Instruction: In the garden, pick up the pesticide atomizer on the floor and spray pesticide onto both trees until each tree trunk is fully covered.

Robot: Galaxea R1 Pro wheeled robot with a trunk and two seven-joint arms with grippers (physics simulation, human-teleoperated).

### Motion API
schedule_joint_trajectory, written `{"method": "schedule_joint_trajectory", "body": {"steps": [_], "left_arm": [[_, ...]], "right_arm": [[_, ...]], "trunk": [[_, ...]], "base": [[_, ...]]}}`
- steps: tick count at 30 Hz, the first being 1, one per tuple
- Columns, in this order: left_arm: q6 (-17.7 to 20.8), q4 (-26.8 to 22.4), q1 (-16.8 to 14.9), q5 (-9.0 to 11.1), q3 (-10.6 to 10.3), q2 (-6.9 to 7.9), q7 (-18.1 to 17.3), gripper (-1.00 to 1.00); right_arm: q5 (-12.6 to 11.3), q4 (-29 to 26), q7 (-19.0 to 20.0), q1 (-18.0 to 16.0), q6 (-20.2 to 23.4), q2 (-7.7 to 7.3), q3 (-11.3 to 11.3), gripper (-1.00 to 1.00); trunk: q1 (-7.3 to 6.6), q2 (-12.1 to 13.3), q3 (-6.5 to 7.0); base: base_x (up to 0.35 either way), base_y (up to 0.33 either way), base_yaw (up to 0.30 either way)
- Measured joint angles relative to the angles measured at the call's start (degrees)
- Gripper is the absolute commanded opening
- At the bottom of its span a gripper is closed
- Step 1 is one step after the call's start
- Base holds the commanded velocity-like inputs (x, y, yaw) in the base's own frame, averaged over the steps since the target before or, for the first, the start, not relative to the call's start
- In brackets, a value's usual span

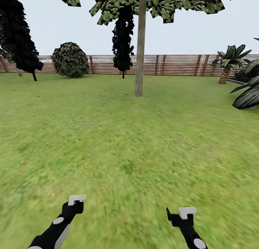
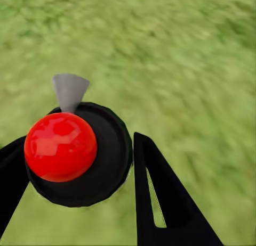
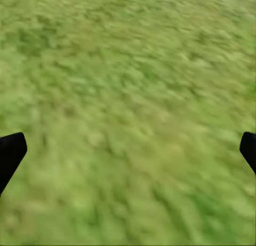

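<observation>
The pesticide atomizer [image 2: 101, 166] is a black round body with a glossy red ball on top and a grey cone nozzle [image 2: 70, 90]. My left gripper [image 2: 80, 140] is shut on it, one black finger pressing each side, above the grass. In the head view the left gripper [image 1: 73, 206] is low on the left and the right gripper [image 1: 177, 216] low on the right. The right gripper [image 3: 128, 145] is open over bare lawn. One tree with a thick pale grey-beige trunk [image 1: 139, 58] stands far ahead on the lawn [image 1: 129, 141]. The second such tree is out of view.
A brown slat fence [image 1: 172, 64] closes off the far side. Dark thin-stemmed cypresses [image 1: 21, 37] [image 1: 122, 37] and a round bush [image 1: 71, 59] stand before it. A palm [image 1: 227, 64] and a dark-leaved plant [image 1: 248, 91] are at the right. Wide grass lies between me and the trunk.
</observation>
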Motion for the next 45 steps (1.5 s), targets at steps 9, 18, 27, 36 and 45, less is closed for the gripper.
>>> {"method": "schedule_joint_trajectory", "body": {"steps": [9, 18, 27, 36, 45], "left_arm": [[0.00, 0.00, 0.00, 0.00, 0.00, 0.00, 0.00, -1.00], [0.00, 0.00, 0.00, 0.01, 0.00, 0.00, 0.00, -1.00], [0.00, -0.05, 0.00, 0.01, 0.00, 0.00, 0.00, -1.00], [0.00, -0.09, 0.00, 0.01, 0.00, 0.00, 0.00, -1.00], [0.00, -0.09, 0.00, 0.01, 0.00, 0.00, 0.00, -1.00]], "right_arm": [[-0.01, 0.00, -0.04, 0.00, 0.00, 0.00, -0.01, 1.00], [-0.01, 0.00, -0.04, 0.00, 0.00, 0.00, 0.01, 1.00], [0.00, 0.00, -0.04, 0.00, 0.00, 0.00, 0.01, 1.00], [0.01, 0.00, -0.04, 0.00, 0.00, 0.00, 0.01, 1.00], [0.01, 0.00, -0.04, 0.00, 0.00, 0.00, 0.01, 1.00]], "trunk": [[0.00, 0.00, -0.03], [0.00, 0.00, -0.56], [0.00, 0.00, -1.07], [0.00, 0.00, -1.08], [0.00, 0.00, -1.08]], "base": [[0.338, 0.000, 0.000], [0.338, 0.000, 0.000], [0.337, 0.000, 0.000], [0.337, 0.000, 0.000], [0.337, 0.000, 0.000]]}}
